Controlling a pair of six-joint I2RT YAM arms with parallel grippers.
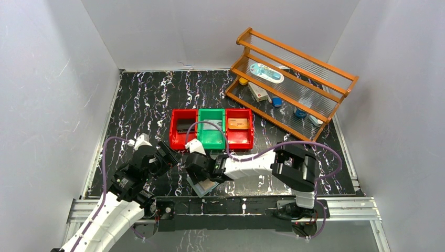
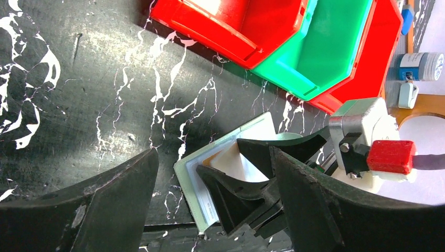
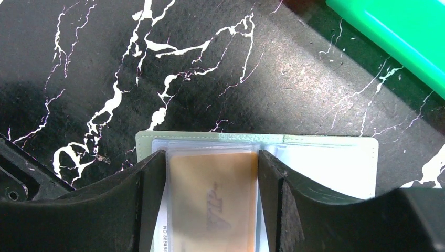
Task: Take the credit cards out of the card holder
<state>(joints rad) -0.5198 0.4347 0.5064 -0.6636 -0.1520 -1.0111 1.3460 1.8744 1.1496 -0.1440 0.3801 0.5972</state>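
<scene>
The black, white-veined worktop (image 1: 141, 105) carries a wooden rack (image 1: 294, 79) at the far right. In the middle stands a row of three bins, red (image 1: 183, 131), green (image 1: 211, 134) and red (image 1: 239, 135), probably set there to receive what comes out. Both arms lean in over the near centre. The left fingers (image 2: 105, 205) stand wide with nothing between them, hovering just left of the work, likely ready to steady the cover. The right fingers (image 3: 141, 210) are spread too and come down onto the open card holder (image 3: 315, 157), one on each long side of a card. This placing suits pinning the sleeve or sliding the card out, though I cannot tell whether they press its edges. The card holder lies flat on the worktop, near the front edge and just in front of the green bin. It is a sage-green cover with pale clear sleeves facing up. The credit card (image 3: 212, 194) is tan-gold with faint lettering, clouded by the plastic, and not yet out of its sleeve.
</scene>
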